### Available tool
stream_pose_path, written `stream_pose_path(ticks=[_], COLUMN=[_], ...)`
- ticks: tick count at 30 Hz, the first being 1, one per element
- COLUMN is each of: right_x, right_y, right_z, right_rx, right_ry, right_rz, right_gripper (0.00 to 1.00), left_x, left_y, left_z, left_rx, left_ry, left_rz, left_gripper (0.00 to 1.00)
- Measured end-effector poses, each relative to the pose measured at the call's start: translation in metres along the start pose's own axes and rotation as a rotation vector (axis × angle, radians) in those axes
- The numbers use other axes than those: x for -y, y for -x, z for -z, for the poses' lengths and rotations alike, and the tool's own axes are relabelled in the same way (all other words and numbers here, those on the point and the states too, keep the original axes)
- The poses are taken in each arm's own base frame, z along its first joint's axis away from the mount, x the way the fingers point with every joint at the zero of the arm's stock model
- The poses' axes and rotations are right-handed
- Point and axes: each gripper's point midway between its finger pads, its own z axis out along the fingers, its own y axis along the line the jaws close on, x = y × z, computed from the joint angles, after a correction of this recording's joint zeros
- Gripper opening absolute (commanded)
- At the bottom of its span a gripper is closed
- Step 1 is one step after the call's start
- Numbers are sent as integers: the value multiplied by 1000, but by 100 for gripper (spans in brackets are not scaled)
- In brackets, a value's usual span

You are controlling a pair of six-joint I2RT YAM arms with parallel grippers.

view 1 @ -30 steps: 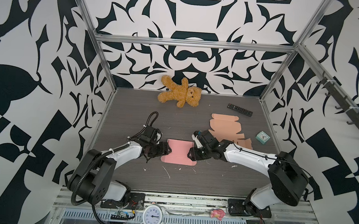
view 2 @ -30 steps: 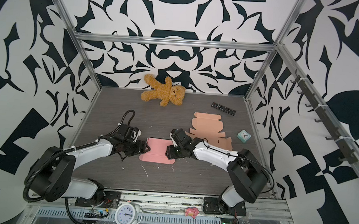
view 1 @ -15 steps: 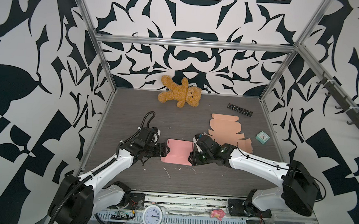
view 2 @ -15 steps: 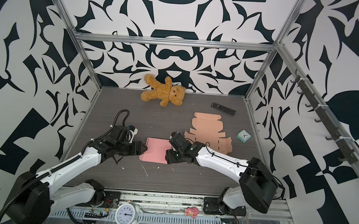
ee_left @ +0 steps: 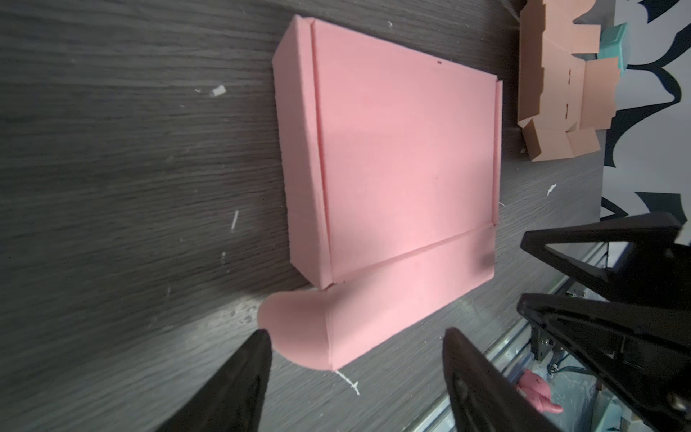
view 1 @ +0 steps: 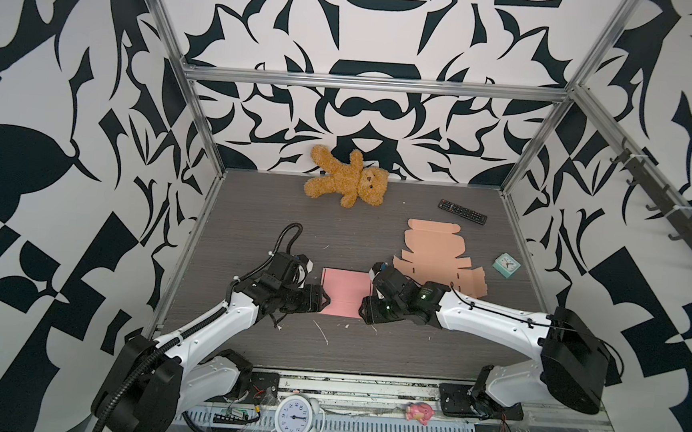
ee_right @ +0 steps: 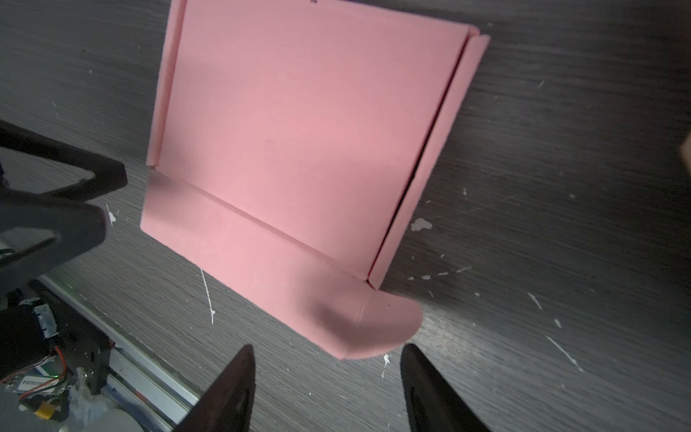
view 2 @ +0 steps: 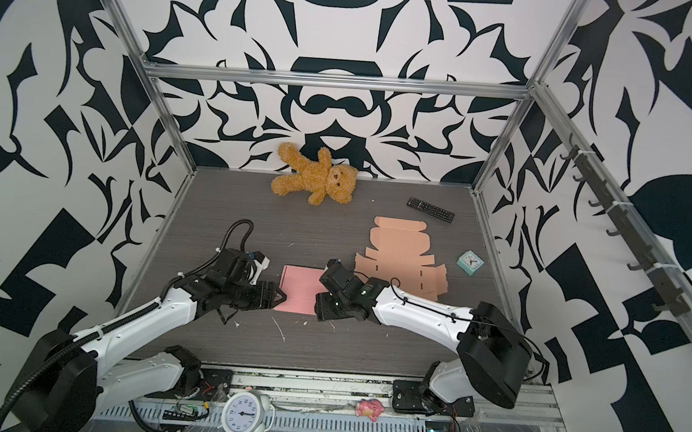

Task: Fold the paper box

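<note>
The pink paper box point(view 1: 345, 292) point(view 2: 302, 287) lies flat and folded on the dark table, lid down. Its front flap with rounded end tabs sticks out toward the front edge point(ee_left: 374, 310) point(ee_right: 284, 284). At the box's left front corner, my left gripper point(view 1: 326, 301) point(view 2: 282, 298) point(ee_left: 355, 333) is open, and one rounded tab sits just ahead of its fingertips, untouched. My right gripper point(view 1: 365, 310) point(view 2: 317, 306) point(ee_right: 327, 348) is open at the right front corner, just short of the other tab. Neither holds anything.
A flat unfolded tan box blank point(view 1: 437, 257) lies right of the pink box, behind my right arm. A teddy bear point(view 1: 346, 181) and a remote point(view 1: 462, 212) lie at the back, a small teal clock point(view 1: 507, 265) at the right. A white alarm clock point(view 1: 296, 418) stands on the front rail.
Both grippers have slid a little toward the front edge beside the box, and both are now a little higher. The right jaws have widened slightly. The box has stayed put.
</note>
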Motion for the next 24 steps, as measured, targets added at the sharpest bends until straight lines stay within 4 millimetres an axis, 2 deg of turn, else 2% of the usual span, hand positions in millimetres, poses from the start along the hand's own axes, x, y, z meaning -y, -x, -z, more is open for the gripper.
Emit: stream_pose_path(ticks=[12,24], right_x=[1,-4], right_y=[-2,-7], right_z=[-16,-27], right_rx=[-18,-30], right_ry=[-8,-1], right_rz=[-9,-7], right_gripper=[64,64], left_x=[10,5], left_y=[-9,-20], left_z=[-13,-22], left_rx=[-41,-70], left_ry=[-21,-8], left_rz=[-15,-4], left_gripper=[74,73])
